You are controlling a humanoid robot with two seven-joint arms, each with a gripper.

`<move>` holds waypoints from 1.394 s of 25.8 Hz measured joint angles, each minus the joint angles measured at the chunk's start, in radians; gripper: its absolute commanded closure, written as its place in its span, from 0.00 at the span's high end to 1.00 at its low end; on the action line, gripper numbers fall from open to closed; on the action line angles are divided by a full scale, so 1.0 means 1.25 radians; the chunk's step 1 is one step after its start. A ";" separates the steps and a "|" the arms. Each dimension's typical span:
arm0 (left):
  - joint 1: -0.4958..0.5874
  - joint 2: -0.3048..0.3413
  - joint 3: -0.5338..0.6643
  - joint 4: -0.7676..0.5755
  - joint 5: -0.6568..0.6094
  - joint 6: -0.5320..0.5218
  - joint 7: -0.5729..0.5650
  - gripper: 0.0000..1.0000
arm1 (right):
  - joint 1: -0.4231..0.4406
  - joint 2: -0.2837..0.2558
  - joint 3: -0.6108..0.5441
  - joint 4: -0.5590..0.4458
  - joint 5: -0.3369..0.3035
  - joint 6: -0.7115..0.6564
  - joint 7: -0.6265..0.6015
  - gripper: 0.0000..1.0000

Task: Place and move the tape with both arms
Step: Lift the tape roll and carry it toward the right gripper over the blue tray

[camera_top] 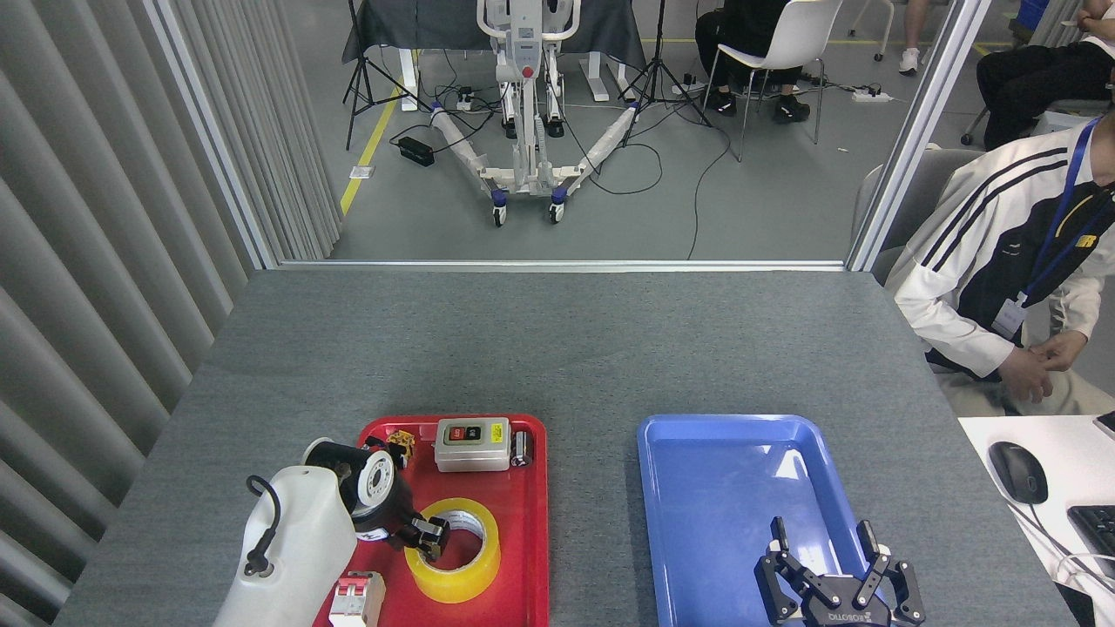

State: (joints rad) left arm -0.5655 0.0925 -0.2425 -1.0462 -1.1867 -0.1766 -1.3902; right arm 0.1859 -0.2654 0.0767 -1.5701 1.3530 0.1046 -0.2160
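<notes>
The tape (453, 550) is a fat translucent yellow roll with a white core, lying flat in the red tray (531, 557). The left gripper (429, 536) sits at its left rim, can't tell if it's clamped. The right gripper (832, 575) hovers spread wide over the blue tray (697, 522).

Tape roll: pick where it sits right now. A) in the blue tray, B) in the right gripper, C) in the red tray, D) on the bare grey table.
C: the tape roll lies flat in the red tray, with the left gripper at its left rim; the blue tray holds nothing.
</notes>
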 measured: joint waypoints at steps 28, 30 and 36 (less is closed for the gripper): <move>-0.003 0.025 -0.023 -0.049 0.578 -0.487 0.490 0.00 | 0.010 -0.036 0.000 -0.001 0.050 -0.207 -0.160 1.00; 0.000 0.010 -0.039 -0.055 0.553 -0.487 0.496 0.00 | 0.010 -0.049 0.000 -0.003 0.052 -0.274 -0.168 1.00; 0.009 -0.009 -0.084 -0.098 0.459 -0.487 0.507 0.00 | -0.001 -0.087 0.002 -0.011 0.054 -0.472 -0.186 1.00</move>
State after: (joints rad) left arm -0.5543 0.0810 -0.3476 -1.1688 -0.6128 -0.7855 -0.7559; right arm 0.1852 -0.3745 0.0790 -1.5840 1.4205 -0.4857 -0.4487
